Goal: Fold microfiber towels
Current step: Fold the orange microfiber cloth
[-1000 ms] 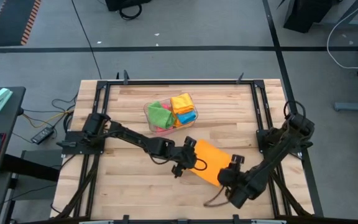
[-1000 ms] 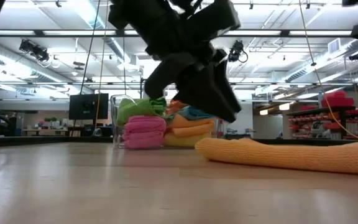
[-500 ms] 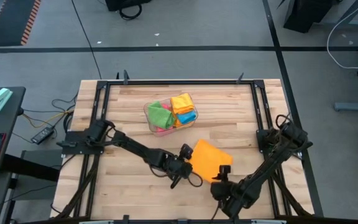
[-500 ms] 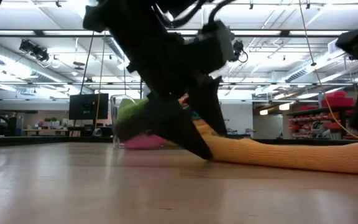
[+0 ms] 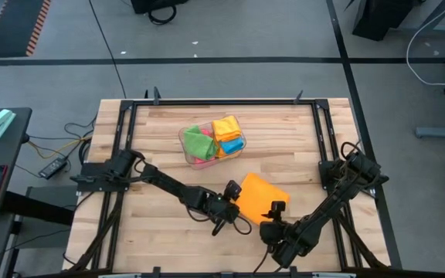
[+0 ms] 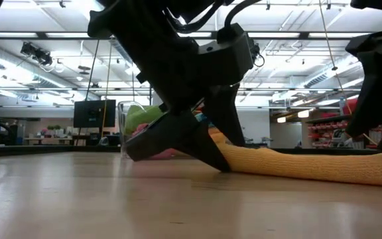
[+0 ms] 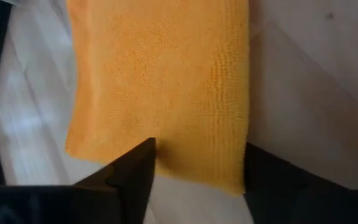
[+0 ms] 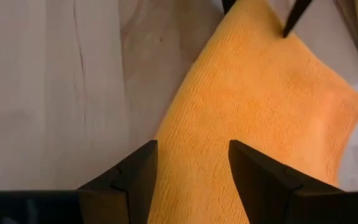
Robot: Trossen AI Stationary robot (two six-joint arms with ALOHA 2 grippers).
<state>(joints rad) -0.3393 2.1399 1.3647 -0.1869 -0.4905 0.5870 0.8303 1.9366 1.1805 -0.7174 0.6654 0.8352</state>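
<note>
The orange towel (image 5: 259, 198) lies on the desk (image 5: 161, 154), in its front half, a little right of centre. It appears already doubled over, with a thicker rounded edge visible in the low view.

The remaining towels (image 5: 215, 137), green, yellow, blue and pink, sit bunched in the clear bin (image 5: 185, 149) behind it, well apart from the working area.

**End effector positions**

- Left end effector (image 7: 197, 168): at the towel's left edge, close to the desk surface. Its fingers (image 7: 135, 171) stand apart and straddle the near edge of the cloth. Nothing is clamped.
- Right end effector (image 8: 191, 165): at the towel's front corner. Its fingers (image 8: 135, 171) also stand apart over the cloth, with nothing held.

**Handling notes**

Treat the towel as light, soft and limp. It will drape and sag rather than hold shape, and the napped surface should grip the wooden desk slightly rather than slide.

Take hold at an edge or corner, pinching all layers together. If you catch only the top layer, the fold is likely to peel open. Lift both held points evenly, or the cloth will skew.
</note>
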